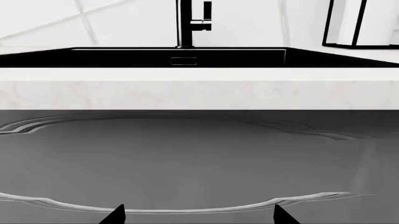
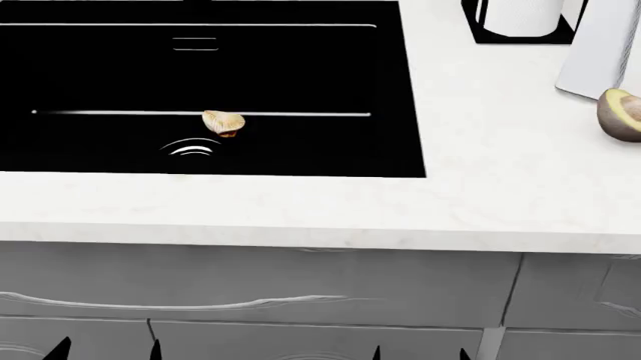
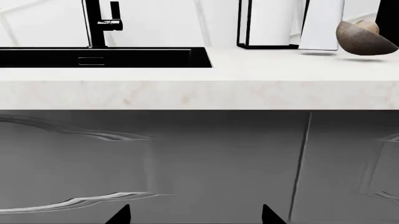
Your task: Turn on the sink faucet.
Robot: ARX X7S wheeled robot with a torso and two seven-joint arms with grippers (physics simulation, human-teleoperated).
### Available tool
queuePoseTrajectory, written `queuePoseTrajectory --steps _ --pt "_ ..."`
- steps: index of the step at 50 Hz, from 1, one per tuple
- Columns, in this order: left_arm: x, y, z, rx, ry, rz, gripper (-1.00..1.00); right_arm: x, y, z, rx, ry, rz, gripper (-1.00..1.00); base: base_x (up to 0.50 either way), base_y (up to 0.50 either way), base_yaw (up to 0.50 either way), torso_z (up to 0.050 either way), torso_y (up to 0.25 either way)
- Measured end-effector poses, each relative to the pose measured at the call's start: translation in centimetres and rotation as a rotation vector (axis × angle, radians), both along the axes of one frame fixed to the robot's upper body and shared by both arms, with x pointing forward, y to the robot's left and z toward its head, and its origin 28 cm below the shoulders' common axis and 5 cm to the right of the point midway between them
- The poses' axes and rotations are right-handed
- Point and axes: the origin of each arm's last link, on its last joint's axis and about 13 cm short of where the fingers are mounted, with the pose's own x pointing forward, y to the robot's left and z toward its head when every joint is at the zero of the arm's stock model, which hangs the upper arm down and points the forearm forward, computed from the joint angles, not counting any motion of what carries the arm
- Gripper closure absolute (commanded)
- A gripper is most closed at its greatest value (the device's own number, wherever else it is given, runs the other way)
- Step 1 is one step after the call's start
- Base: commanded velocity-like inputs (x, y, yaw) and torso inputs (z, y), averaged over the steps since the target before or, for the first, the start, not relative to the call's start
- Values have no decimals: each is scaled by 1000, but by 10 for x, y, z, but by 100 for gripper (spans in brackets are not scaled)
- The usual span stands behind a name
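Black and matte, the sink faucet (image 1: 185,23) stands at the top centre of the left wrist frame, behind the far rim of the sink (image 1: 143,57), with its small lever jutting to one side; the right wrist frame shows it in the upper left. In the head frame the glossy basin fills the upper left, a small tan object (image 2: 222,123) lying near the drain, while the faucet itself is cut off at the top edge. The white marble tabletop (image 2: 300,206) runs across the middle, a halved avocado (image 2: 621,114) at the right edge and a wire-framed holder (image 2: 521,21) at the top right. I judge the task barely begun: both arms sit low in front of the grey cabinet doors, well apart from the faucet. The next move calls for shifting my whole body to the left along the counter, with the arms still low. The left gripper (image 1: 198,215) and right gripper (image 3: 194,214) show only dark fingertips at the bottom edges, spread wide apart, holding and touching nothing.
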Motion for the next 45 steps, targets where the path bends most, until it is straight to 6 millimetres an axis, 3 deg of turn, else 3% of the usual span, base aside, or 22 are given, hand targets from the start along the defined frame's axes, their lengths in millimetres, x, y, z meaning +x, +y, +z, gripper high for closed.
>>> queuePoseTrajectory --steps 17,45 --pt "-1 -1 0 19 -9 -5 -100 -2 -1 0 -4 -10 -5 -100 0 0 0 0 0" --pt "-2 0 -1 46 2 0 -100 -3 -3 1 -7 -23 -26 -100 6 445 0 0 0"
